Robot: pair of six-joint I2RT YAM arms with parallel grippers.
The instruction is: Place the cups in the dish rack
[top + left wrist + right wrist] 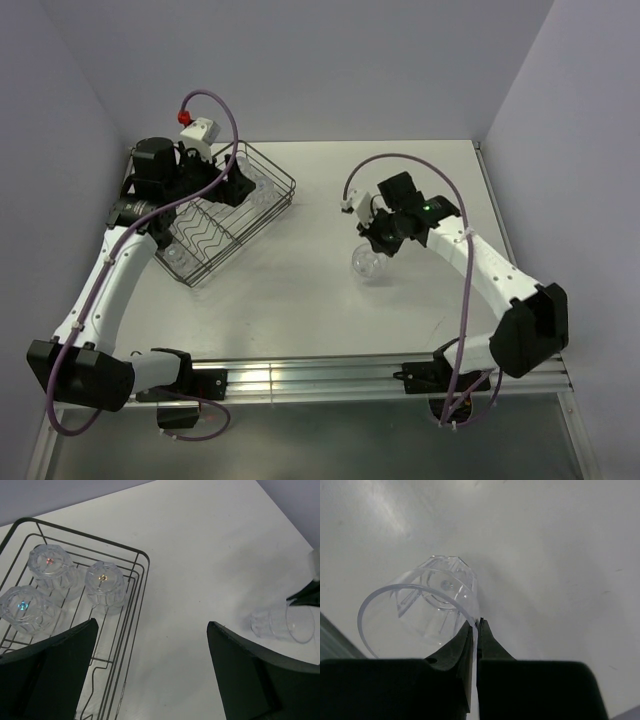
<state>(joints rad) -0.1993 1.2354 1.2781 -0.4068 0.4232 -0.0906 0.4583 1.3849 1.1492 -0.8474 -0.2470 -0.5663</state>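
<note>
Step in hand: pickup of one small clear ribbed glass tumbler [427, 605] out on the white surface [210, 545], well apart from the black wire dish rack [142, 580]. The tumbler is seen lying on its side, mouth toward the right wrist camera; whether it rests on the surface or is just off it cannot be told. Right jaws are closed down to a thin slit and pinched on the tumbler's rim wall, one finger inside the mouth and one outside, so the glass is judged gripped. Left jaws are spread fully wide, nothing held or touched, hanging above the far part of the rack. Four clear ribbed tumblers [50, 565] [105, 582] [22, 607] are seen base-up inside the rack, three grouped at one end and one at the other, with open wire bays beside them. No brown mug is seen in any view. Task is judged partly done. Next move calls for a lift clear of the surface, a carry across to the rack, a wrist turn so the mouth faces down, and a set-down in a free bay. The rim pinch is narrow and the glass smooth, so slip or swing during the turn is the likely risk. Clearance from the left arm over the rack must also be kept.
</note>
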